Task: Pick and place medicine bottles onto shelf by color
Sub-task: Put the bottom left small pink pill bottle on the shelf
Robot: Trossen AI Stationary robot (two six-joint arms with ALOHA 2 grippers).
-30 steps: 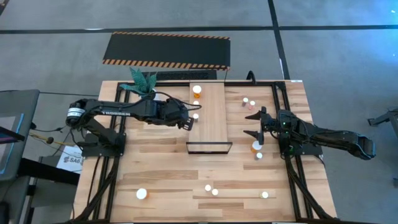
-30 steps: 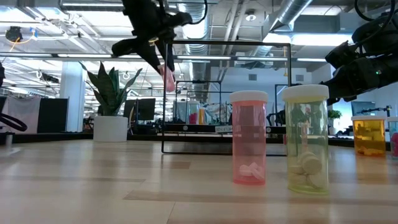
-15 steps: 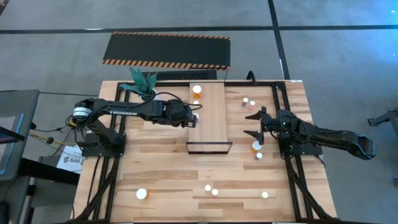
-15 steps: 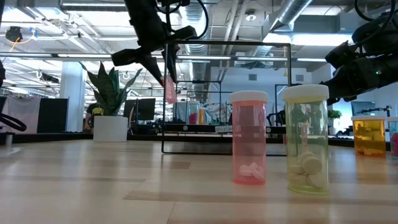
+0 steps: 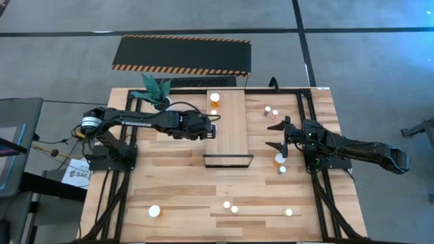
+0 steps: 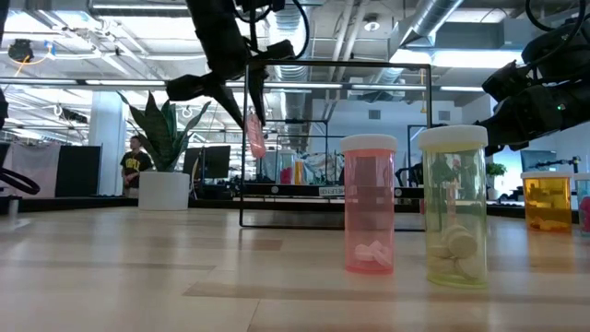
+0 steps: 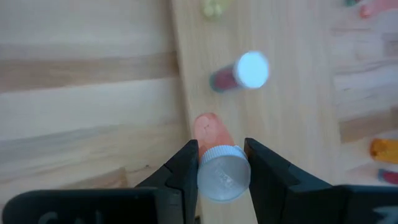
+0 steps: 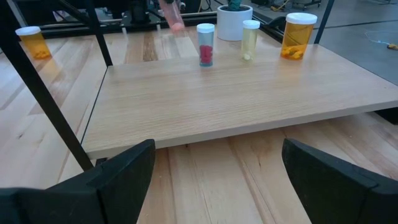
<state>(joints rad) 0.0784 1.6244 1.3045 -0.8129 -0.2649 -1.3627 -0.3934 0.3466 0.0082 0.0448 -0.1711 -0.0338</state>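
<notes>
Left hand (image 7: 217,163) is clamped on a pink bottle (image 7: 219,171) by its white cap, holding it in the air right at the left edge of the shelf (image 5: 229,129). On the shelf just beyond sits a blue bottle with red pills (image 7: 241,72), with a yellowish bottle (image 8: 250,39) and an orange bottle (image 5: 215,99) farther toward the far end. Over on the right, the right hand (image 5: 279,135) waits with fingers spread wide, beside the shelf's right edge, another orange bottle (image 5: 279,160) close by on the table (image 5: 176,183).
</notes>
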